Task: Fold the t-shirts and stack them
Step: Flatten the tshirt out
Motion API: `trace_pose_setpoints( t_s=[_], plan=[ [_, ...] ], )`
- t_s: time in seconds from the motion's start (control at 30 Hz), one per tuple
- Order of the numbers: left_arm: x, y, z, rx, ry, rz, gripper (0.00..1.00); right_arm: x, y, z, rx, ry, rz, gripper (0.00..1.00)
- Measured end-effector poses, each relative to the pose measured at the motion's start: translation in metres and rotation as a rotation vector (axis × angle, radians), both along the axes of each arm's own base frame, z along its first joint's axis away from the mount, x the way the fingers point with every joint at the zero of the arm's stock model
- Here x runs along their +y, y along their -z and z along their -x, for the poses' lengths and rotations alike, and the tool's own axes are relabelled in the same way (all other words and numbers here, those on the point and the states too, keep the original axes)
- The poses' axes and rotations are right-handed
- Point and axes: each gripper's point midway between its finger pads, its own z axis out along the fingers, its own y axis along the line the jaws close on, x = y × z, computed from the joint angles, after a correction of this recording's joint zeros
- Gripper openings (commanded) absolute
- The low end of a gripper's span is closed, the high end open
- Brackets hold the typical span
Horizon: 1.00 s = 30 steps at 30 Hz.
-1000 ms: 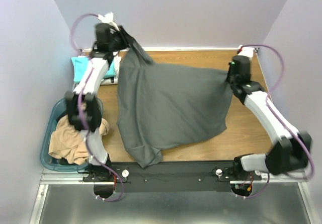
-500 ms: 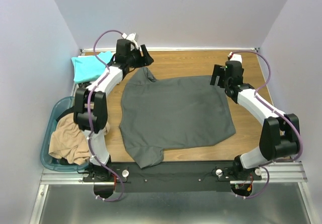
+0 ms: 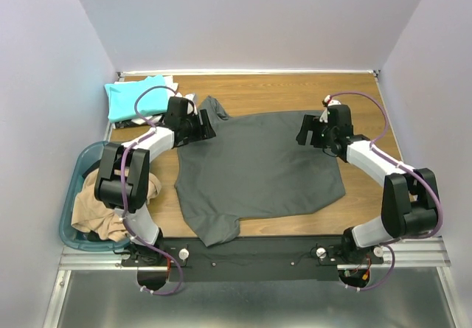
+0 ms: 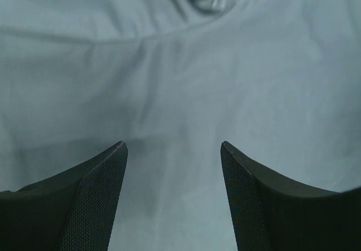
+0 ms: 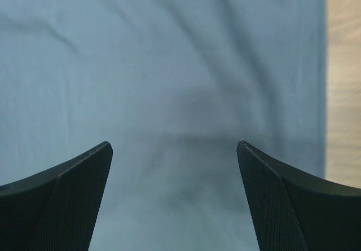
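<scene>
Shirt in play: dark grey t-shirt (image 3: 258, 169), spread flat on the desk (image 3: 295, 92), in the middle between the two arms; a sleeve toward the far left, one corner reaching the near edge, light creases across the cloth.
Left side: left fingers (image 3: 208, 127) spread wide with nothing between them, low over the far-left part of the grey cloth, just beside the far sleeve; wrist view filled with grey cloth, a sliver of wood at its far edge.
Right side: right fingers (image 3: 304, 132) spread fully apart, holding nothing, over the far-right corner of the same shirt; wrist view shows the shirt's straight right edge with bare wood beside it.
Contact: cannot tell whether the left tips touch the cloth; the right tips are clear of it.
Teal t-shirt (image 3: 133, 98): lying in the far-left corner of the desk, apart from the grey one.
Tan t-shirt (image 3: 110, 206): crumpled in the blue-green basket (image 3: 80, 167) at the near left, beside the desk's left edge, partly hidden behind the left arm.
</scene>
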Motion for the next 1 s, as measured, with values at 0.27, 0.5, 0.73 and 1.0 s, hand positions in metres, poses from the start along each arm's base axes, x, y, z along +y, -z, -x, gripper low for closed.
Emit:
trace_pose_setpoints(
  t_s=[0.27, 0.5, 0.73, 1.0],
  plan=[
    [0.007, 0.024, 0.015, 0.068, -0.016, -0.029, 0.75, 0.006, 0.028, 0.015, 0.091, -0.019, -0.032, 0.97],
    [0.003, 0.035, -0.003, 0.075, -0.018, -0.028, 0.75, 0.006, 0.062, 0.021, 0.188, -0.003, -0.030, 0.96],
    [-0.004, 0.033, -0.041, 0.037, -0.019, -0.017, 0.75, 0.012, 0.062, -0.005, 0.170, 0.005, -0.043, 0.96],
    [-0.004, 0.030, -0.090, 0.016, -0.039, -0.006, 0.75, 0.021, 0.060, -0.051, 0.132, 0.009, -0.057, 0.96]
  ],
)
